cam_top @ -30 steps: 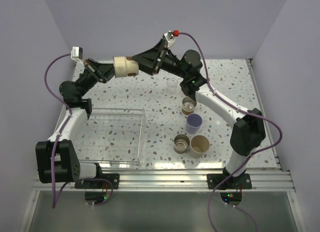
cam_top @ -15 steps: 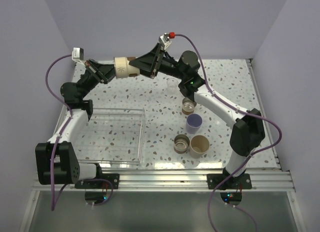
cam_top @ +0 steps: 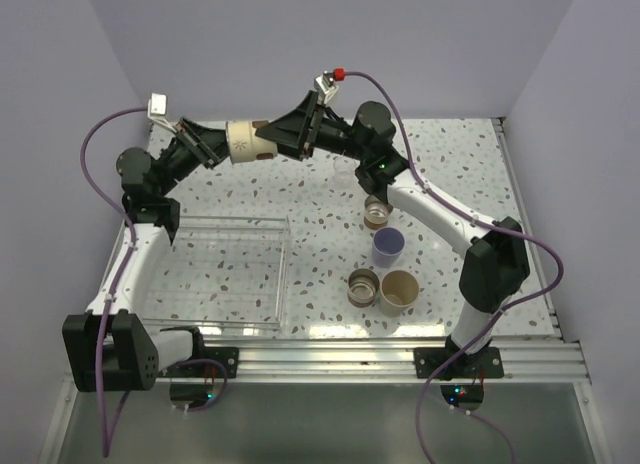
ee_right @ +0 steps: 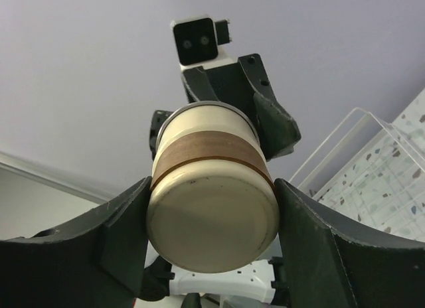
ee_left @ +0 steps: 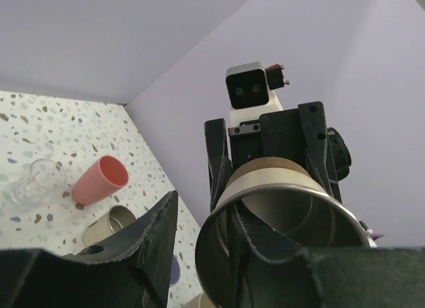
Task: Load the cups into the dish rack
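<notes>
Below, cups point(cam_top: 387, 246) beside dish rack point(cam_top: 283, 274)

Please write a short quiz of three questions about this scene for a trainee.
1. True or false: the dish rack already holds a cup.
2. The cream cup with a brown band is: A in the dish rack; B held in mid-air; C stacked in another cup.
3. Left wrist view: what colour is the opaque cup beside the clear cup?
Key: 1 false; 2 B; 3 coral red.
</notes>
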Controlling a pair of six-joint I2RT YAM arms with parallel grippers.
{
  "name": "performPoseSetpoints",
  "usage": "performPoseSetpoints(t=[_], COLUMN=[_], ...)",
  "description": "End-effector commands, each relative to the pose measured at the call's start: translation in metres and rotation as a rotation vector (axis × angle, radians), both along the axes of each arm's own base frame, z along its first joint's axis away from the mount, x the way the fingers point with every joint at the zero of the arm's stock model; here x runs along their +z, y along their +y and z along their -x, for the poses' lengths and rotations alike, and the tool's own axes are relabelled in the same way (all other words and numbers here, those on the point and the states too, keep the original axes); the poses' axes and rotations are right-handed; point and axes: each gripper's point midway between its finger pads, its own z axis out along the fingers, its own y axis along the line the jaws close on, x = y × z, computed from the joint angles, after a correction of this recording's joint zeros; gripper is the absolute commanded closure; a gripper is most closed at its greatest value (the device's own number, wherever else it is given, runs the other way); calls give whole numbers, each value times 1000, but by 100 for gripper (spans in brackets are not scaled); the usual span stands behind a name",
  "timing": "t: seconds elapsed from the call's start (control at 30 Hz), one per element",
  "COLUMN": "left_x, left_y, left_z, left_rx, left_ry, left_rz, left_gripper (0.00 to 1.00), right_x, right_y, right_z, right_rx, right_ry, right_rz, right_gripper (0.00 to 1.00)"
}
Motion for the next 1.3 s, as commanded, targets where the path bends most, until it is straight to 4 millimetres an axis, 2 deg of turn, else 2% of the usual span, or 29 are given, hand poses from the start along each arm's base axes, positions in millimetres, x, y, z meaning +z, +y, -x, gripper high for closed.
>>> performPoseSetpoints(t=[0.0, 0.03, 0.2, 0.23, 0.3, 0.33, 0.37, 0.4, 0.47, 0.6, 0.63, 0.67, 0.7, 0.73, 0.8, 0.83, 0.87, 0.93, 0.97, 1.0, 1.03, 1.07, 1.1, 1.13, 1.17, 1.2, 1.27], left_x=[-11, -20, -25, -30, -31, -39, -36, -42, -39, -49, -60, -56, -66, -63, -70, -67, -66, -63, -60, -60, -57, -56, -55, -55, -54, -53, -50], left_y=[6, 7, 12, 13, 15, 17, 18, 20, 25, 42, 48, 60, 68, 83, 97, 104, 116, 128, 130, 131, 134, 135, 136, 136, 141, 143, 147], left_z=[-10, -12, -11, -12, -13, -14, -15, -15, -18, -25, -24, -30, -27, -31, -27, -27, -26, -23, -22, -21, -21, -19, -19, -18, -16, -14, -10], left_rx=[75, 83, 123, 128, 143, 149, 159, 164, 199, 291, 311, 384, 408, 492, 557, 594, 655, 716, 727, 731, 744, 751, 755, 755, 783, 793, 817], left_ry=[33, 55, 72, 82, 93, 120, 116, 132, 128, 198, 241, 252, 299, 315, 364, 368, 383, 395, 390, 387, 384, 381, 381, 380, 383, 383, 380], left_rz=[-136, -169, -221, -234, -252, -278, -289, -315, -336, -432, -482, -512, -563, -592, -646, -661, -682, -713, -721, -732, -736, -739, -744, -746, -754, -762, -769], left_gripper=[61, 54, 32, 20, 16, 8, 2, 0, 0, 0, 0, 0, 0, 0, 0, 0, 0, 0, 0, 0, 0, 0, 0, 0, 0, 0, 0], right_x=[31, 32, 32, 32, 27, 24, 21, 16, 10, -6, -9, -12, -18, -23, -27, -30, -42, -43, -61, -55, -60, -81, -76, -82, -92, -98, -113], right_y=[-6, -7, -15, -17, -25, -29, -33, -42, -52, -69, -73, -75, -79, -80, -80, -78, -70, -60, -49, -44, -39, -28, -24, -19, -14, -8, 0], right_z=[21, 20, 8, 6, -3, -7, -11, -16, -24, -30, -33, -32, -31, -29, -25, -22, -13, -4, 5, 9, 13, 21, 23, 25, 37, 31, 44], right_rx=[27, 19, -30, -38, -70, -86, -103, -133, -169, -235, -260, -266, -268, -270, -268, -264, -238, -215, -184, -178, -172, -132, -132, -122, -85, -99, -49], right_ry=[-95, -115, -126, -135, -115, -136, -139, -149, -158, -220, -222, -222, -229, -239, -259, -268, -261, -320, -313, -361, -373, -362, -396, -403, -404, -429, -443], right_rz=[-4, 6, 55, 64, 101, 126, 151, 198, 253, 440, 467, 489, 523, 554, 594, 617, 665, 712, 778, 795, 825, 892, 904, 931, 977, 1017, 1080], right_gripper=[100, 100, 100, 100, 100, 100, 100, 100, 100, 100, 100, 100, 100, 100, 100, 100, 100, 100, 100, 100, 100, 100, 100, 100, 100, 100, 100])
